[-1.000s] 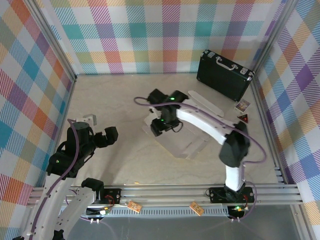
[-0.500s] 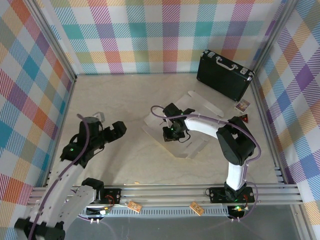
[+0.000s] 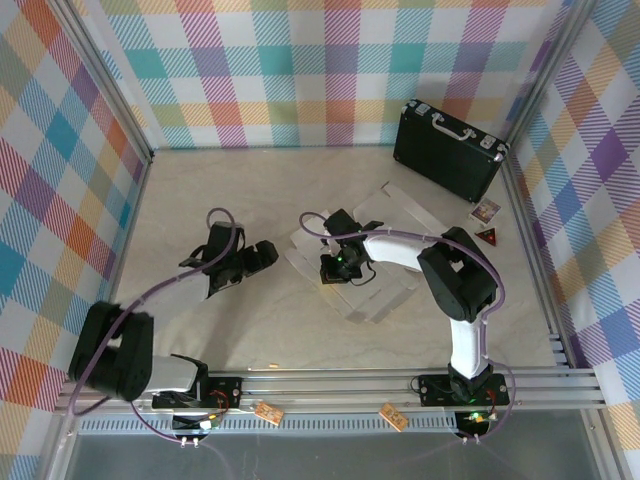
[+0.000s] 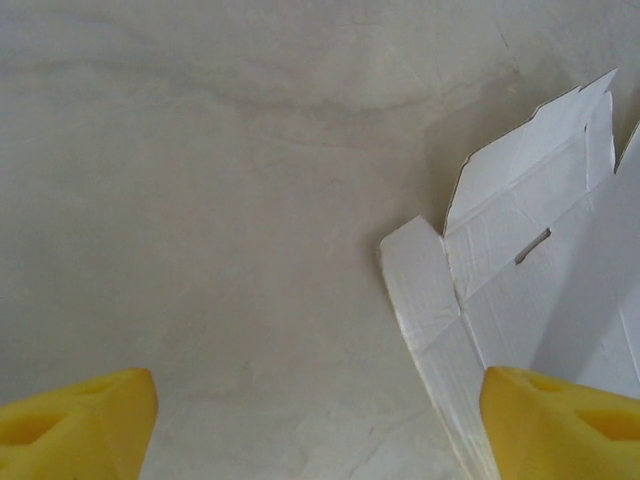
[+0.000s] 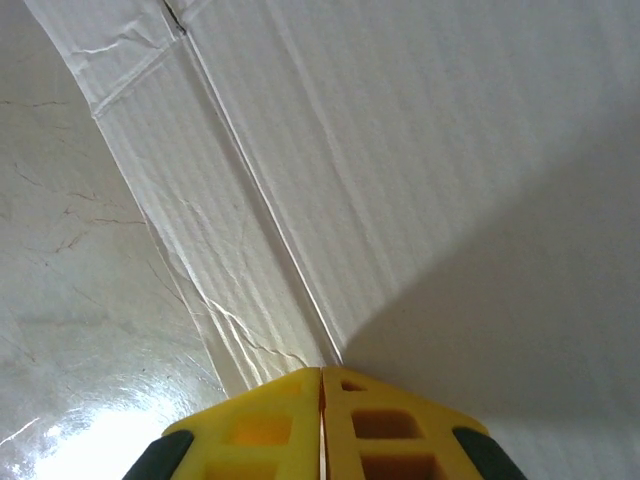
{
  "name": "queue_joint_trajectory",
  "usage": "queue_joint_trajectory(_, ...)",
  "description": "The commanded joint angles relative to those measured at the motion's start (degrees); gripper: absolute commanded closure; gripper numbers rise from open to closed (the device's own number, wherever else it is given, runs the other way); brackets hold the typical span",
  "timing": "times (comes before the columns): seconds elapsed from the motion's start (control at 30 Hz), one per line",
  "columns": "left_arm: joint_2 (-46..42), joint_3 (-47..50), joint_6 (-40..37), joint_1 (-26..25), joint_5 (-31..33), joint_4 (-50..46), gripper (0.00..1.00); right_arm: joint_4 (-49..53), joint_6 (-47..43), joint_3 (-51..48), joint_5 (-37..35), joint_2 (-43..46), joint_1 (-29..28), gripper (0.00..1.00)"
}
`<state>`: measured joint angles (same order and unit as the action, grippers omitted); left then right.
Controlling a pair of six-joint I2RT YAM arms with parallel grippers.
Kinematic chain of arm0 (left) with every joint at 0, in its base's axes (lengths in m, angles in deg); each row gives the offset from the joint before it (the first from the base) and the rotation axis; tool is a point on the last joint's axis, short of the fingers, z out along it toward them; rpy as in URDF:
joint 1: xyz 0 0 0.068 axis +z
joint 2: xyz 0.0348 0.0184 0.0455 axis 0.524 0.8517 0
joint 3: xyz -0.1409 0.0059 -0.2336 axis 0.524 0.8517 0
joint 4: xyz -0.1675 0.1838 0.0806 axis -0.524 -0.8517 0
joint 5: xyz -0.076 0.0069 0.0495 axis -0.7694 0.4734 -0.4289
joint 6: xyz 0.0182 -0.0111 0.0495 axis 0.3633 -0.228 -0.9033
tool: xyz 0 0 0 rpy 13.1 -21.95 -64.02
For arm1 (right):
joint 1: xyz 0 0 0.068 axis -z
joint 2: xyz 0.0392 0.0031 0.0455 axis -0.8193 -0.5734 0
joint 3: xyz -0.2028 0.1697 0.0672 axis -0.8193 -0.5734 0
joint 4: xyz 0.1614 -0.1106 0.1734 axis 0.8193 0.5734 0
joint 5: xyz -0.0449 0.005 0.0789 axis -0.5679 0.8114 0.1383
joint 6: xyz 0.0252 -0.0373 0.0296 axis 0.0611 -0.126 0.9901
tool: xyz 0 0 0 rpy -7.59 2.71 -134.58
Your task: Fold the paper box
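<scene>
We see the thin white cardboard box (image 3: 388, 292) in the middle of the pale table (image 3: 200, 200). Our right hand (image 5: 322, 385) pinches its fold; our left hand (image 3: 258, 260), released, hovers just left.

Left gripper (image 4: 320, 428) hangs low with jaws wide apart, while right gripper (image 5: 322, 382) is pinched closed, pointing down

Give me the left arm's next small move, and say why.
Probably ease the left gripper forward toward the corner flap of the paper box: its fingers stand open, short of that flap, above the table, while the right gripper is shut at a crease.
</scene>
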<state>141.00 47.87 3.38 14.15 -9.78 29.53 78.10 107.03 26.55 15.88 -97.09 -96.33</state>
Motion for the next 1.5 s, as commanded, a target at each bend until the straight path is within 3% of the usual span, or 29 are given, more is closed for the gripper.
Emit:
queue_joint_trajectory(0.0,5.96,-2.47,-1.55,-1.45,-3.92,11.23,0.18,-0.07,0.66,-0.38,1.27,-2.06,-0.23,0.91)
queue_joint_trajectory(0.27,19.67,-8.97,-4.21,-3.18,-8.88,19.15,0.2,0.26,0.51,-0.18,1.2,-2.59,-0.16,0.91)
queue_joint_trajectory(0.43,23.27,-11.4,-4.98,-3.38,-9.27,19.59,0.2,0.72,0.44,0.23,1.3,-2.95,-0.22,0.91)
queue_joint_trajectory(0.57,24.64,-11.19,-3.55,-3.93,-13.33,23.45,0.22,0.83,0.36,0.41,1.32,-3.04,-0.22,0.91)
queue_joint_trajectory(1.17,10.88,-1.54,-0.15,-5.64,-18.98,25.49,0.23,0.87,0.61,0.54,1.03,-3.39,-0.25,0.91)
queue_joint_trajectory(1.47,10.66,1.81,4.46,-6.43,-22.46,30.97,0.24,1.06,0.7,0.51,0.99,-3.38,-0.25,0.91)
